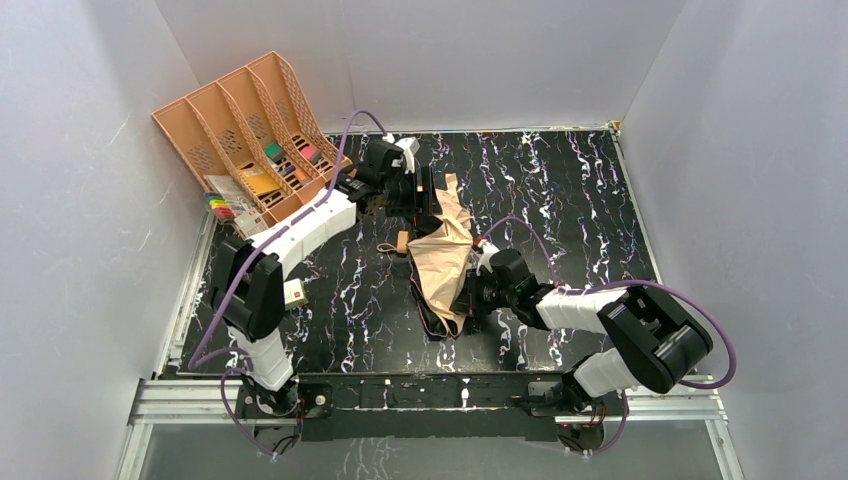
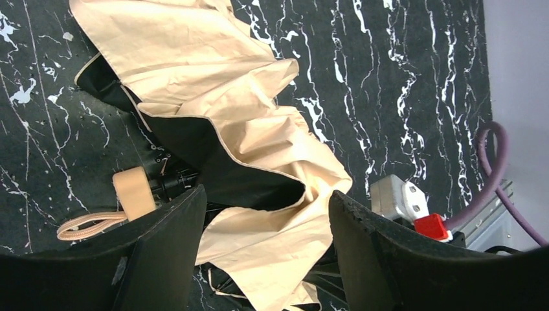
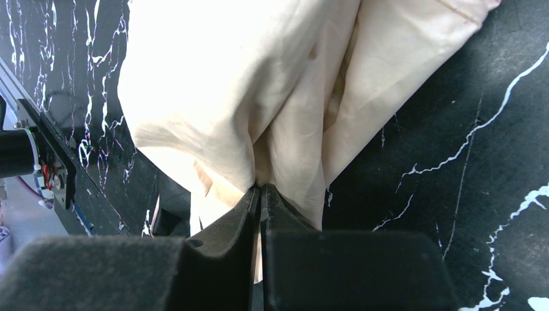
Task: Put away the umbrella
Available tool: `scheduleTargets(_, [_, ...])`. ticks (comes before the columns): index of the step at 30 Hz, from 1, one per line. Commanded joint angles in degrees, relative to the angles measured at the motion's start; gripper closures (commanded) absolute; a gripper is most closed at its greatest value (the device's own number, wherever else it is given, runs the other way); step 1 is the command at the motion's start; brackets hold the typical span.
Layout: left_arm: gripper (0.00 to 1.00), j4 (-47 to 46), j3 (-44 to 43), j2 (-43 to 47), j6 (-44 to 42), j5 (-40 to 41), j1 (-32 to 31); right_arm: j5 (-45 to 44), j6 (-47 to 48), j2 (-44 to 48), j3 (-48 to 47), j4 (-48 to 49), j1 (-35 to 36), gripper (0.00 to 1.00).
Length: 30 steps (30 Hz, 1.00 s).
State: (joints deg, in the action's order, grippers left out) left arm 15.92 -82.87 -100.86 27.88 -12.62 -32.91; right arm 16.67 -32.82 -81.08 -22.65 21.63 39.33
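Umbrella [image 1: 440, 262] lies mid-counter [image 1: 570, 190], canopy loose, unwrapped; handle [image 2: 134, 192] at its left side. Right gripper [image 3: 261, 194] clamped on fabric fold. Left gripper [image 2: 265, 214] jaws apart, empty, over canopy beside handle. Step, likely: gathering folds. Next: left needs hold on canopy, fabric bundled tight.

On table [image 1: 585, 205], umbrella [image 1: 445, 262] at centre; file tray [image 1: 232, 110] behind, far left.

**Hidden and cut off around your claws**
Your left claw [image 2: 265, 195] fingers [image 2: 162, 259] cover the umbrella [image 2: 213, 84] folds nearest them. Ahead of your right claw [image 3: 261, 188], fabric runs off the top edge. Coloured bits [image 1: 273, 152] in the file tray [image 1: 215, 110] left of the left claw: too small to name.
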Motion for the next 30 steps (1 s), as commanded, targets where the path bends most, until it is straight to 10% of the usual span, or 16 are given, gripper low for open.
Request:
scheduleTargets(1, [0.33,0.8,-1.1,-1.9,-1.3,0.0,0.2,-1.4,1.0,-0.4,2.2,-5.5,0.0,0.87])
scheduleTargets(7, [0.43,-0.1,-3.9,-6.6,-1.0,-2.9,0.2,-1.5,0.9,-0.5,2.3,-5.5,0.0,0.87])
scheduleTargets(17, [1.0,-2.5,-5.4,-4.8,-1.0,-4.8,0.3,-1.6,0.9,-0.4,2.4,-5.7,0.0,0.87])
scheduleTargets(30, [1.0,-11.9,-4.3,3.3,-1.7,-13.0,0.2,-1.2,1.1,-0.8,2.4,-5.6,0.0,0.87])
